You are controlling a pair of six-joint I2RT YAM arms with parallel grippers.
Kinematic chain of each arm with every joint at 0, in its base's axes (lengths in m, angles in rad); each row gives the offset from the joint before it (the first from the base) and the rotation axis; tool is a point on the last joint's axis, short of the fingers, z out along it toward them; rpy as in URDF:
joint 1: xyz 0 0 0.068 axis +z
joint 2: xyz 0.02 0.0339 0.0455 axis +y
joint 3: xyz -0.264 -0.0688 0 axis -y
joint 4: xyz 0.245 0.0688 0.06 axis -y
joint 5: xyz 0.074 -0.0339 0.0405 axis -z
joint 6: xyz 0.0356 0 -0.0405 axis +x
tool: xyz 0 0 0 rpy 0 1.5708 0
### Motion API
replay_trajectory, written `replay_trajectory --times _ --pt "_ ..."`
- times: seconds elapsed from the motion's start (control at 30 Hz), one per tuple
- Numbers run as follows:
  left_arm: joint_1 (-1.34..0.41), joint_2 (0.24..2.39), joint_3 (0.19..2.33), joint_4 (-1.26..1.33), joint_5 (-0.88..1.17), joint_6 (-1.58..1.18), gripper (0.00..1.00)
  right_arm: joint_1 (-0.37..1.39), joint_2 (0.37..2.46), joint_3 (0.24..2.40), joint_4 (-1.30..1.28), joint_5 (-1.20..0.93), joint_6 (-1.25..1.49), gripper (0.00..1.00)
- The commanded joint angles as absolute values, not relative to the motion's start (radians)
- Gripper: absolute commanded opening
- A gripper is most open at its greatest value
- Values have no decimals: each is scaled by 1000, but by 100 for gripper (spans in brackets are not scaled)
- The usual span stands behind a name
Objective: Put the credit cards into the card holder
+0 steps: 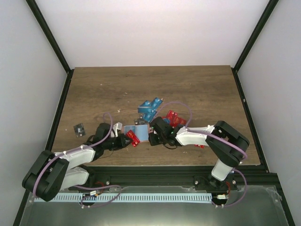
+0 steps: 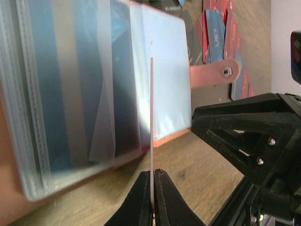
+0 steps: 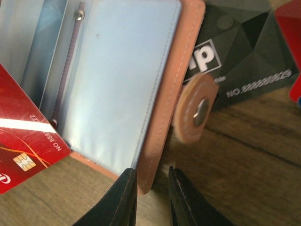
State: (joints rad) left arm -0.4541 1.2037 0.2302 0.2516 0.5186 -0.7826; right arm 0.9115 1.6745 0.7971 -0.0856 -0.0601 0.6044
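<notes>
Top external: over the wooden table (image 1: 188, 84), left gripper (image 2: 153, 173) pinches a red card (image 1: 133, 138), right gripper (image 3: 153, 178) the card holder (image 3: 122, 80).

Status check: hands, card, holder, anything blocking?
Left hand shut on red card, edge at sleeves of open card holder. Right hand straddles its tan cover edge, grip unclear. Black card beside it, not blocking.

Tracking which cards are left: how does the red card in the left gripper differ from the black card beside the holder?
The red card is pinched in the shut left gripper; the black card lies flat, unheld. The red card overlaps the open holder; the black card lies outside, partly under its snap tab. Both carry printed numbers.
</notes>
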Motion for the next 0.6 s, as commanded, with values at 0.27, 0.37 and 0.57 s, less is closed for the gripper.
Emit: replay_trajectory --times 0.27,0.37,0.57 --pt "-458 1188 227 212 492 -744 4 945 1693 781 -135 -60 646 21" --pt "-459 1137 243 149 436 -738 4 945 1689 777 -148 -48 646 21" --pt "-457 1064 298 39 378 -703 4 944 1700 784 -161 -29 642 21"
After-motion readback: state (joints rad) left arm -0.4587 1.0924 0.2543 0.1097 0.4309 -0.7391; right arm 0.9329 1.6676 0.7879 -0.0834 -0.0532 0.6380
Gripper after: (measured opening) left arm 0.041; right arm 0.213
